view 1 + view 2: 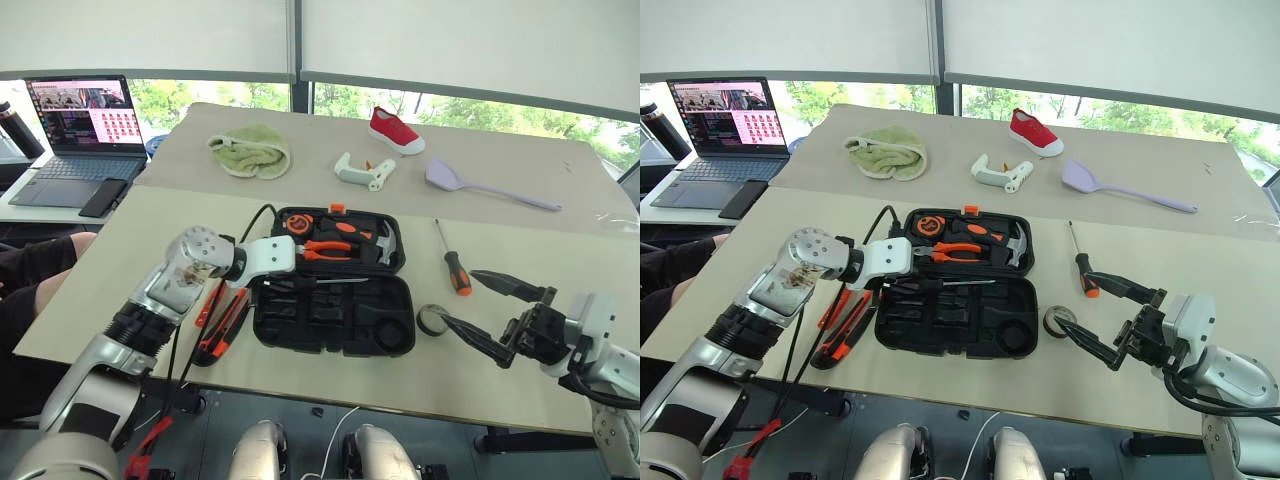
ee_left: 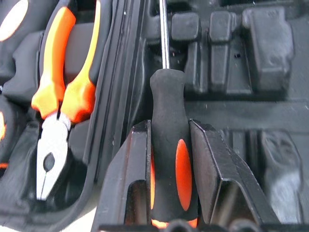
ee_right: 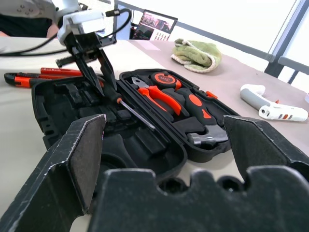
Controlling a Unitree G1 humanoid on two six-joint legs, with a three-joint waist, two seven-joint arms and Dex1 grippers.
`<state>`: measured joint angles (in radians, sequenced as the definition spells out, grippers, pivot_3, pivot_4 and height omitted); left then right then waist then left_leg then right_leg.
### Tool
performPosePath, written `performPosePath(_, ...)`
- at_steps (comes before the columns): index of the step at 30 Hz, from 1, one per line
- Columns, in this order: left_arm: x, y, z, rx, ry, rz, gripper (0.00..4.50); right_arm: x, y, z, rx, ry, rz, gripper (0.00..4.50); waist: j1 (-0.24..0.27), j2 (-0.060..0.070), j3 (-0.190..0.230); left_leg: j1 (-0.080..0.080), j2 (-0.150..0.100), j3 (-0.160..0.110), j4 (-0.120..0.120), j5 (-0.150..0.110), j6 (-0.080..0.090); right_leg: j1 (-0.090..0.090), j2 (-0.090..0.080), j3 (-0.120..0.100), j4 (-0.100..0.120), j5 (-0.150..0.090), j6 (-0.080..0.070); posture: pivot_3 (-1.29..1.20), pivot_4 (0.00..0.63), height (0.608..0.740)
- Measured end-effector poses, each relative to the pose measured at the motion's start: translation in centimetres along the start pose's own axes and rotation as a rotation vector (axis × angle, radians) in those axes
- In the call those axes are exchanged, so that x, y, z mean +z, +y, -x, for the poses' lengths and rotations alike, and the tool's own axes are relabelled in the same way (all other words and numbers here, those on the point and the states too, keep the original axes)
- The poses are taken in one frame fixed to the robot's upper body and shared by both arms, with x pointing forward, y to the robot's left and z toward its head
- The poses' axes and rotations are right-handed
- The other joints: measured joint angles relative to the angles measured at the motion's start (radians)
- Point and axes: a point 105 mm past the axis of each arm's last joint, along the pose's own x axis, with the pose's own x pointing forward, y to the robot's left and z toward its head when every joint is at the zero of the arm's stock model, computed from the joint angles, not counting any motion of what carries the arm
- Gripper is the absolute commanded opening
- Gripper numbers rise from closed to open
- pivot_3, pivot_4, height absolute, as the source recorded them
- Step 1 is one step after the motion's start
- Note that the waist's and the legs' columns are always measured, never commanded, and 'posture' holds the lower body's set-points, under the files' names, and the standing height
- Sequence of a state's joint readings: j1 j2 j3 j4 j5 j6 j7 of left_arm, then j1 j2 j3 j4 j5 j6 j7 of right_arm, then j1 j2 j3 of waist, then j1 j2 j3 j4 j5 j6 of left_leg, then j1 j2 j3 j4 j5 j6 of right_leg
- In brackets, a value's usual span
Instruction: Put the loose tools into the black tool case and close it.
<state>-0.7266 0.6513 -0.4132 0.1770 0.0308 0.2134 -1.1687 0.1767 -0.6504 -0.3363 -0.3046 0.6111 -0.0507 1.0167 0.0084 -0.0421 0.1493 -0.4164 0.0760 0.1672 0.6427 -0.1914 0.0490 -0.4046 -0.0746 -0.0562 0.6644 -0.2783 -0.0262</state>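
The black tool case [image 1: 398, 303] lies open in the middle of the table, with orange-handled pliers [image 1: 326, 250] and a hammer [image 1: 386, 244] in its far half. My left gripper [image 2: 169, 130] is shut on the orange-black handle of a thin screwdriver [image 2: 168, 159], held over the case's near half with the shaft [image 1: 335, 282] lying across it. A second screwdriver [image 1: 452, 262] and a dark tape roll [image 1: 432, 320] lie right of the case. The utility knife [image 1: 225, 325] and a thin orange tool [image 1: 208, 304] lie at its left. My right gripper [image 1: 482, 312] hangs open and empty beside the tape roll.
On the far table are a green cloth [image 1: 250, 152], a white handled tool [image 1: 363, 172], a red shoe [image 1: 396, 131] and a lilac spatula [image 1: 480, 185]. A laptop [image 1: 80, 130] and phone [image 1: 103, 197] sit far left. A person's knee [image 1: 40, 265] is at the left edge.
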Motion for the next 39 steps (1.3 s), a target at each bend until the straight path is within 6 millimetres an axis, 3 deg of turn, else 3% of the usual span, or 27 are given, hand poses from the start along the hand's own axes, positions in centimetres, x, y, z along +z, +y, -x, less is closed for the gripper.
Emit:
performPosePath(2,0.1,0.0,-0.1,0.000,-0.003,-0.016,1.72,-0.1,0.2,-0.1,0.000,0.006,-0.013,4.50,0.000,0.000,0.000,0.000,0.000,0.000,0.000,0.000,0.000,0.000,0.000,0.000,0.000,0.000,0.000,0.00,0.150,0.736)
performPosePath(7,2.1,0.0,-0.5,0.018,-0.130,-0.044,3.45,-0.2,0.4,-0.3,0.002,0.008,-0.036,4.50,0.002,0.000,0.000,0.000,-0.001,0.000,0.000,0.000,0.001,0.000,-0.001,0.000,0.000,0.000,0.001,0.00,0.150,0.736)
performPosePath(11,4.8,0.6,-0.1,0.102,-0.322,-0.005,3.45,-0.3,0.8,-0.4,0.011,0.015,-0.048,4.50,0.001,0.000,0.000,-0.001,-0.001,-0.001,0.001,0.000,0.001,0.001,-0.001,0.000,0.000,0.000,0.001,0.00,0.150,0.736)
performPosePath(14,4.5,0.6,0.4,0.141,-0.346,0.025,2.68,-0.6,1.1,-0.2,0.007,0.026,-0.067,4.50,-0.004,0.002,-0.001,0.001,0.000,-0.001,0.001,0.000,0.001,0.002,-0.001,0.000,0.000,0.000,0.001,0.00,0.150,0.736)
performPosePath(18,1.3,-0.5,-0.6,0.146,-0.281,0.138,1.21,-0.6,1.2,-0.2,-0.001,0.025,-0.074,4.50,-0.004,0.003,-0.001,0.001,-0.001,-0.001,0.001,0.000,0.001,0.002,-0.001,-0.001,0.000,0.000,0.002,0.00,0.150,0.736)
performPosePath(21,0.9,-0.7,-1.1,0.145,-0.260,0.150,0.10,-0.6,1.2,-0.2,-0.007,0.026,-0.075,4.50,0.001,0.003,-0.001,0.000,-0.001,-0.001,0.001,-0.001,0.001,0.002,-0.001,-0.002,0.000,0.000,0.002,0.00,0.150,0.736)
performPosePath(27,0.9,-1.0,-2.8,0.124,-0.212,0.143,0.04,-0.7,1.2,-0.2,-0.008,0.030,-0.082,4.50,0.006,0.003,-0.002,0.000,-0.004,-0.002,0.002,-0.001,0.002,0.003,-0.003,-0.007,0.000,0.000,0.003,0.00,0.150,0.736)
performPosePath(35,1.1,-1.3,-3.5,0.116,-0.226,0.172,0.04,-1.4,1.4,0.2,-0.054,0.040,-0.125,4.50,0.007,0.009,-0.005,0.002,-0.006,-0.004,0.002,-0.002,0.004,0.007,-0.005,-0.007,-0.001,-0.001,0.005,0.00,0.150,0.736)
performPosePath(38,1.1,-1.2,-3.2,0.158,-0.318,0.245,0.69,-1.8,1.0,0.5,-0.117,0.048,-0.141,4.50,0.005,0.009,-0.005,0.002,-0.006,-0.005,0.002,-0.002,0.004,0.007,-0.007,-0.007,-0.001,-0.001,0.005,0.00,0.150,0.736)
performPosePath(39,1.1,-1.3,-2.3,0.177,-0.407,0.296,1.14,-2.3,0.7,1.3,-0.168,0.071,-0.148,4.50,0.004,0.009,-0.005,0.001,-0.006,-0.005,0.002,-0.002,0.004,0.005,-0.007,-0.007,-0.001,-0.001,0.005,0.00,0.150,0.736)
